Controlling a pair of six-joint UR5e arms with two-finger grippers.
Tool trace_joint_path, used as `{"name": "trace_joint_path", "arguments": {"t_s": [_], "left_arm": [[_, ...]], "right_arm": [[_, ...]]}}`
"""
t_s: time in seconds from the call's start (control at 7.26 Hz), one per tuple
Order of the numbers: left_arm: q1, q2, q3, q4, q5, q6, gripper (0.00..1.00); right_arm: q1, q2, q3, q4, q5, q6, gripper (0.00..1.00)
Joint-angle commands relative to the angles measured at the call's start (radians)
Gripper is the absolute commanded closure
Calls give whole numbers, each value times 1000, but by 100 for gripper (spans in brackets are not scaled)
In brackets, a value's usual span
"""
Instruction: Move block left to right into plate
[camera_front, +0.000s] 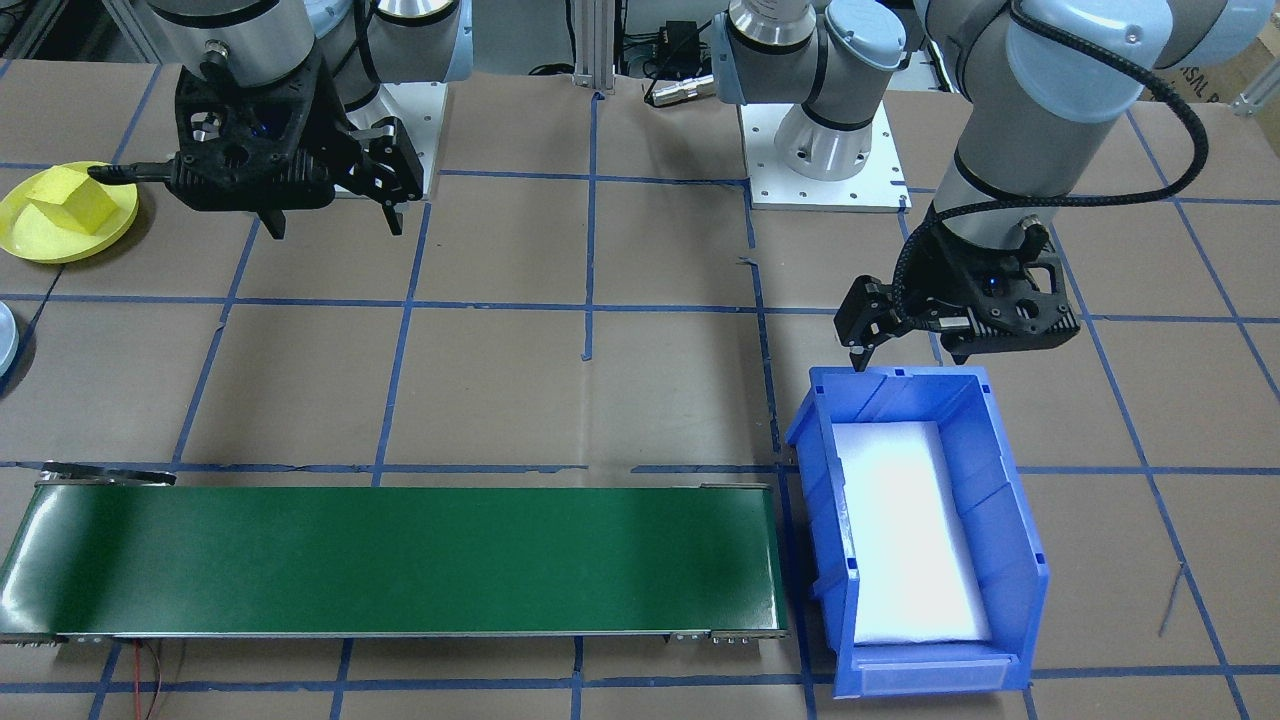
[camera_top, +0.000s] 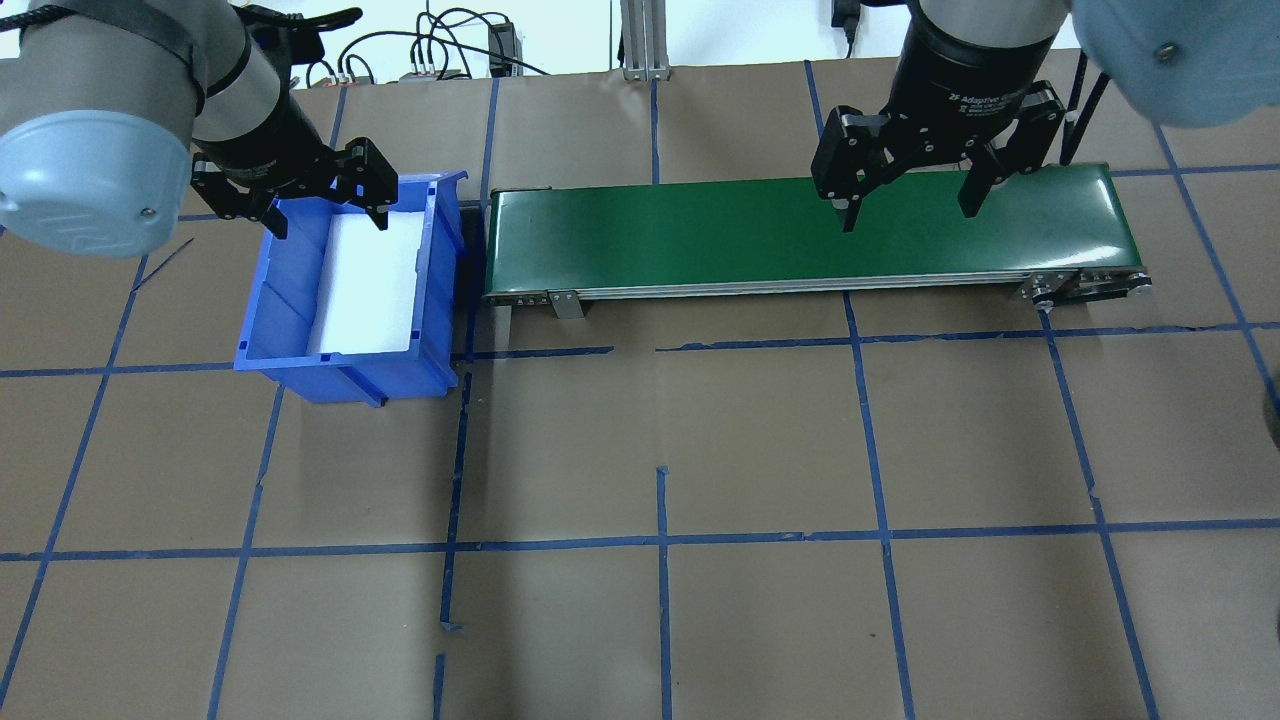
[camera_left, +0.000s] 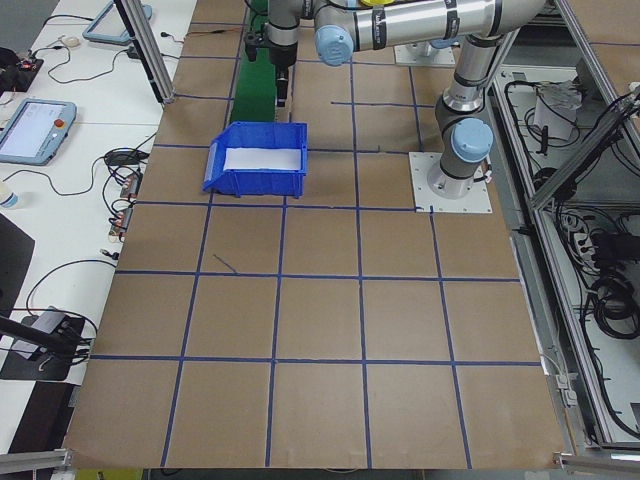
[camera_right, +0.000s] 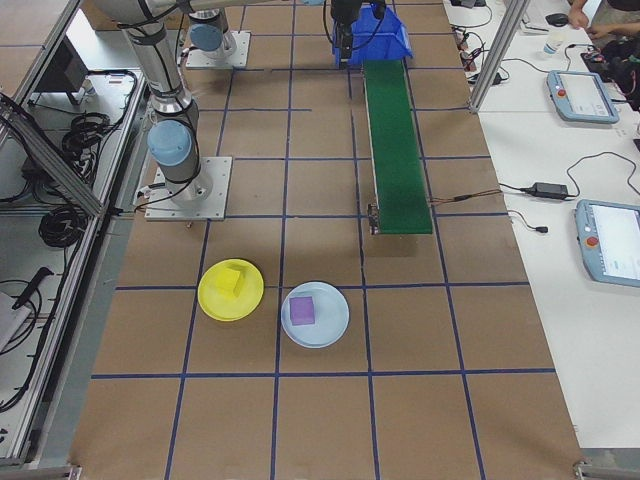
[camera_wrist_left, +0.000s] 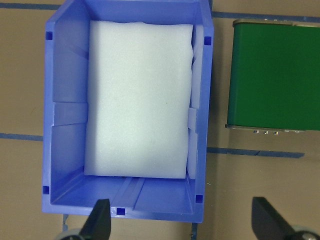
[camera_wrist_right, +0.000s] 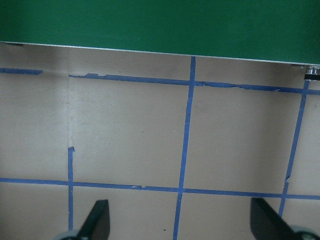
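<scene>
The blue bin (camera_wrist_left: 127, 107) holds only white foam. Both the left gripper (camera_top: 325, 205) and right gripper (camera_top: 905, 190) hang wide open, empty. The yellow block (camera_front: 72, 200) already sits in the yellow plate (camera_front: 40, 245) (seemingly done); further reaching could knock it.

Brown table (camera_left: 320, 300) gridded with blue tape (camera_top: 660, 545); white benches (camera_right: 560, 150) alongside with tablets (camera_right: 610, 240), cables (camera_left: 120, 190); aluminium frame posts (camera_left: 145, 45); even light
</scene>
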Motion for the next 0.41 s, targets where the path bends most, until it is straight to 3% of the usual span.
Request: {"name": "trace_joint_path", "arguments": {"t_s": [0.0,0.28], "left_arm": [[0,0,0,0,-1,0,0],[0,0,0,0,0,0,0]], "right_arm": [[-22,1,5,6,12,0,0],[-41,1,10,7,32,0,0]]}}
